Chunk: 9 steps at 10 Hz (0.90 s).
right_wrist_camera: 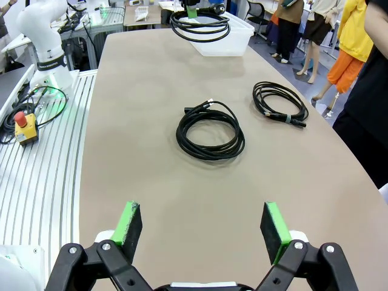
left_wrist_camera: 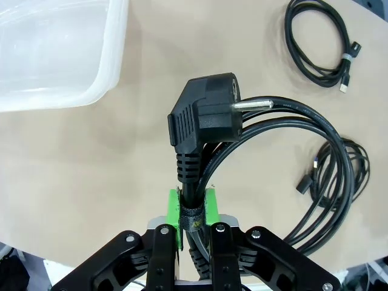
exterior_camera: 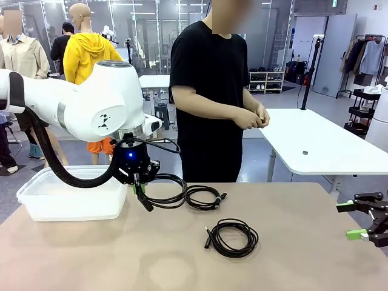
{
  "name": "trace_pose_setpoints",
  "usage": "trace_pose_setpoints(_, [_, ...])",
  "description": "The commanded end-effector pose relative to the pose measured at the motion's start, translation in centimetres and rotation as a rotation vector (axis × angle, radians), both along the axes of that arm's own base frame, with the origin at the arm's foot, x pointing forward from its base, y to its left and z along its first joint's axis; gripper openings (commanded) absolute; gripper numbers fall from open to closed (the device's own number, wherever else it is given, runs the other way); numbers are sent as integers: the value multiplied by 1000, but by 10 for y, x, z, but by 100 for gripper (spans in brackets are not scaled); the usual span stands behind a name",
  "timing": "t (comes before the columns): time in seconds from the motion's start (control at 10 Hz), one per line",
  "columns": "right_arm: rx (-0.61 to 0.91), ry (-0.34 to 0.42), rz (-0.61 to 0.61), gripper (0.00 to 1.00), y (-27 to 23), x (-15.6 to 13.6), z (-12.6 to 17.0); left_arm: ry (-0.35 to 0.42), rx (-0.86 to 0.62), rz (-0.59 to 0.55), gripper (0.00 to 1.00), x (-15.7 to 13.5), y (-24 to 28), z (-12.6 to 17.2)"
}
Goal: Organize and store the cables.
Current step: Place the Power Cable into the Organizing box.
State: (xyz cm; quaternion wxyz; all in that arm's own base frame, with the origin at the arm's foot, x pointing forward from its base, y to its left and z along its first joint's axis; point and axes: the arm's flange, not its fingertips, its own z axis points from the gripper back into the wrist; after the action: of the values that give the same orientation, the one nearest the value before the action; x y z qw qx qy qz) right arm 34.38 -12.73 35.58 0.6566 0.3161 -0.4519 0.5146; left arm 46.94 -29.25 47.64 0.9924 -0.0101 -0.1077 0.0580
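My left gripper (exterior_camera: 139, 185) is shut on a thick black cable coil (exterior_camera: 165, 191) with a large mains plug (left_wrist_camera: 205, 115), gripping it at its wrap band. The coil hangs low over the table, just right of the clear plastic container (exterior_camera: 66, 195). In the left wrist view my left gripper (left_wrist_camera: 193, 213) pinches the cord below the plug. A second coil (exterior_camera: 204, 197) lies beside the held one, and a third coil (exterior_camera: 233, 237) lies at mid-table. My right gripper (exterior_camera: 362, 220) stands open at the table's right edge with nothing in it. Ahead of my right gripper (right_wrist_camera: 203, 223) lie the two coils (right_wrist_camera: 210, 130) (right_wrist_camera: 280, 103).
A person in black stands at the far side, hands (exterior_camera: 255, 116) together at the waist. The container (left_wrist_camera: 57, 54) looks empty. A red stop button (right_wrist_camera: 24, 124) and loose wires lie on the ribbed rail beside the table. The front of the table is bare.
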Motion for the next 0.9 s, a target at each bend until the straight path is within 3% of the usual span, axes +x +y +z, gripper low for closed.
trace_pose_setpoints(0.0, [-8,9,10,100,0,-3,3,-4,-10,19,2,-1,-1,3])
trace_pose_setpoints(0.1, [-8,9,10,100,0,-3,3,0,0,0,18,0,0,0])
trace_pose_setpoints(0.3, [-8,9,10,100,0,-3,3,-26,-20,57,18,31,45,19])
trace_pose_setpoints(0.4, [-8,9,10,100,0,-3,3,39,-37,-22,18,40,76,25])
trace_pose_setpoints(0.6, [-8,9,10,100,0,-3,3,-15,-19,-21,18,64,147,43])
trace_pose_setpoints(0.8, [-8,9,10,100,0,-3,3,-8,9,-44,18,86,211,50])
